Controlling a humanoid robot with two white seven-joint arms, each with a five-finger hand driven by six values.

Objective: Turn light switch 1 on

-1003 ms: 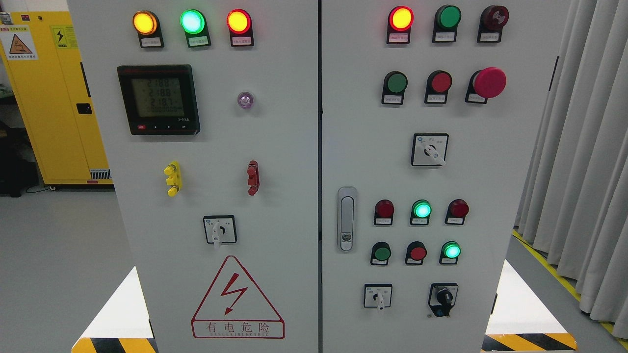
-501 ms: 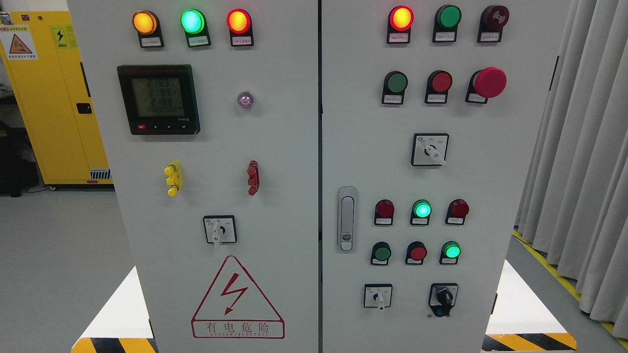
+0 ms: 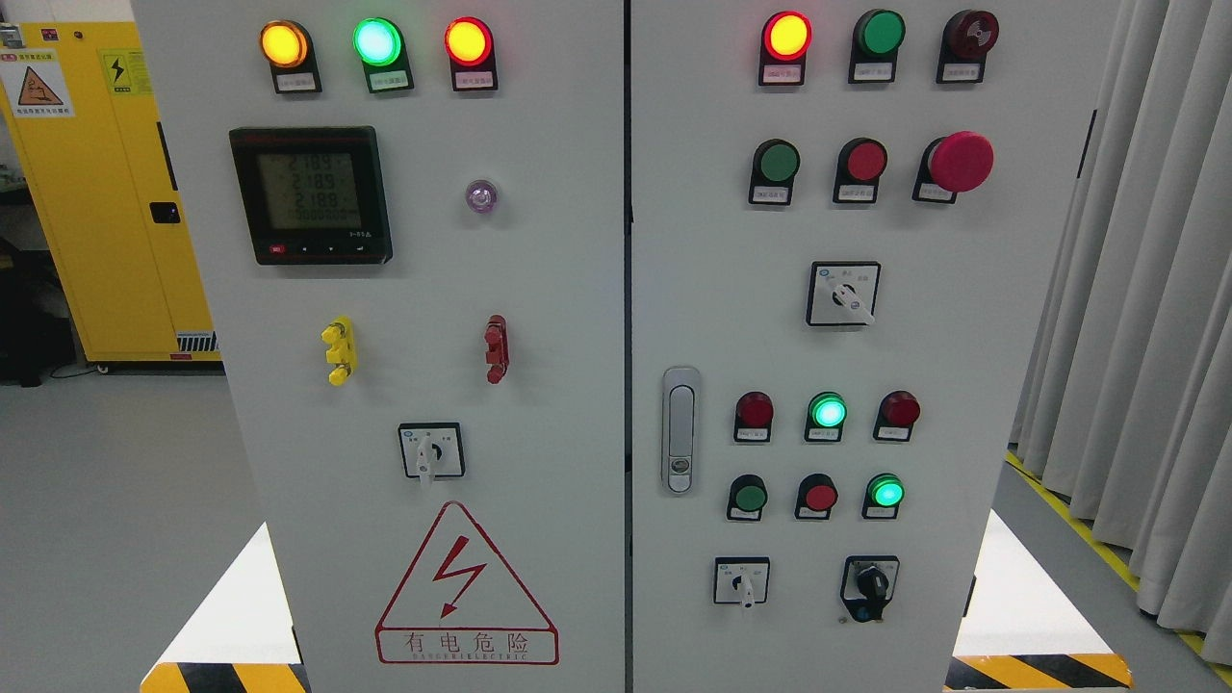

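No robot hand or arm shows in the head view, so I cannot tell whether either is released, clenched or grasping anything. The frame is filled by a grey cabinet (image 3: 539,289) with two doors.

Which control is "light switch 1" is not certain; the labels are too small to read. Candidates: the white rotary switch (image 3: 431,450) low on the left door, above the red warning triangle (image 3: 466,587); the rotary switch (image 3: 842,294) mid right door; the small rotary switch (image 3: 741,581) at the bottom right, beside the black knob (image 3: 869,581). All look untouched.

Risks, as I judge them:
- Wrong control picked, because the switches look alike and the tags are unreadable.
- The big red mushroom button (image 3: 958,162) sticks out at upper right; an arm reaching the mid right switch could bump it.
- Push buttons in the lower right cluster, such as the green button (image 3: 747,498) and the red button (image 3: 818,498), sit just above the small rotary switch, so a wide hand could press one by accident.
- Thin switch levers may slip between fingers, or get turned the wrong way.
- The door handle (image 3: 680,429) is near the bottom right controls and could snag a finger.
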